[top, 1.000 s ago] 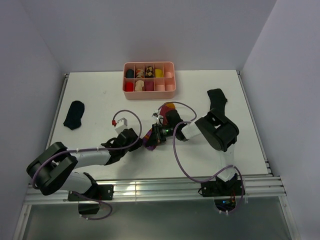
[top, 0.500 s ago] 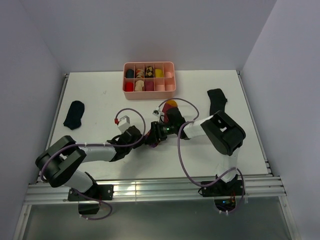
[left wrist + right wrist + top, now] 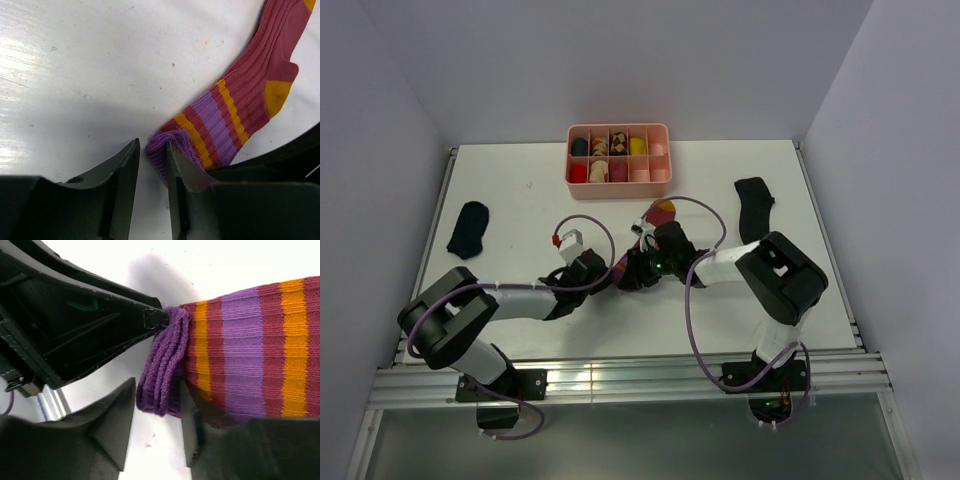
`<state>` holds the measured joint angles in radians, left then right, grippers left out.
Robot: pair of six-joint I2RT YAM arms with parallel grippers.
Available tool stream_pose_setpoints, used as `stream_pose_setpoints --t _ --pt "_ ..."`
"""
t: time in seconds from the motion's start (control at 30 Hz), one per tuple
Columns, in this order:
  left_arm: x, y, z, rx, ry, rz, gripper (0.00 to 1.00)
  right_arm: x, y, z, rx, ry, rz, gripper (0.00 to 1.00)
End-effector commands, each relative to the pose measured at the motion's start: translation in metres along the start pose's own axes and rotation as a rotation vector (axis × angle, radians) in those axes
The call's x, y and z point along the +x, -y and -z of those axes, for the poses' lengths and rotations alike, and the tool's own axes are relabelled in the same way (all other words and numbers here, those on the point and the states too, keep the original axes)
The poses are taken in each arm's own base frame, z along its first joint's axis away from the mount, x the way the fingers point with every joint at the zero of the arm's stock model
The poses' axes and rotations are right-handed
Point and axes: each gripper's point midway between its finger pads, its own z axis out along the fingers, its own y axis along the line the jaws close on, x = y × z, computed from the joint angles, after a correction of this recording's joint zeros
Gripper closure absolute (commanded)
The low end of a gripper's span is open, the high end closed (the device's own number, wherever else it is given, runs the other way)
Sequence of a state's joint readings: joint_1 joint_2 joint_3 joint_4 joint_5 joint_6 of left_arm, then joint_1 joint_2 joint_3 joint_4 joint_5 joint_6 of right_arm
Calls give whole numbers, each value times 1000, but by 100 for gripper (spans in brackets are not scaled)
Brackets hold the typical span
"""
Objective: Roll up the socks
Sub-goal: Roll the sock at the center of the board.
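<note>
At the near edge a metal rail (image 3: 620, 375) carries both arm bases, with purple cables looping above them. The arms lean in over the white table (image 3: 520, 195), whose top is scuffed, lightly speckled and catches some glare.

Near the middle the left gripper (image 3: 152, 147) is nipped on the bunched purple cuff of the striped sock (image 3: 250, 345). The right gripper (image 3: 159, 390) comes at the same cuff from the other side. Its jaws are apart with the folded fabric filling the gap, and I can't tell whether they are pressing it. From there the sock lies flat, running away to an orange toe.

Further back, one black sock (image 3: 468, 229) lies near the left edge and another (image 3: 754, 203) towards the right, the latter right by the right arm. The pink tray (image 3: 620, 188) sits by the far edge, with rolled items in some compartments. Plain pale walls close in three sides.
</note>
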<state>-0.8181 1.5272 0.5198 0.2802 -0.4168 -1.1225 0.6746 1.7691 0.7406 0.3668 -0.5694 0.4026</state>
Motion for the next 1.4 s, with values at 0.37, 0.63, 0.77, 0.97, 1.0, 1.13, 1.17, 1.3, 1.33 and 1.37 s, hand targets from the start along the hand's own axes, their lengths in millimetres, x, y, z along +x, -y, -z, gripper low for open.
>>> stream_pose_setpoints --t 0.37,0.63,0.77,0.97,1.0,1.13,1.17,1.3,1.33,1.37 --pt "23 -51 14 -158 -81 -56 57 30 22 -3 65 -9 -176 100" --pt "2 -32 40 -39 -19 144 40 44 22 -5 -18 -9 -354 100" --pt "2 -26 41 17 -13 200 45 46 22 -6 -53 -18 -411 100" --pt "13 -24 30 27 -39 181 49 48 24 -10 -68 -35 -456 100" --pt "16 -26 27 18 -45 174 49 47 24 -10 -67 -34 -460 100" --pt "19 -22 20 22 -49 170 50 48 26 -11 -57 -43 -456 100" --pt "20 -23 19 21 -53 163 50 46 26 -11 -55 -42 -453 100" --pt "26 -28 11 -41 -72 131 58 45 26 -10 -45 -39 -440 100" --pt "27 -30 10 -56 -76 124 60 44 26 -8 -37 -39 -436 100" --pt "32 -40 9 -95 -91 110 61 42 28 -7 -20 -29 -428 100"
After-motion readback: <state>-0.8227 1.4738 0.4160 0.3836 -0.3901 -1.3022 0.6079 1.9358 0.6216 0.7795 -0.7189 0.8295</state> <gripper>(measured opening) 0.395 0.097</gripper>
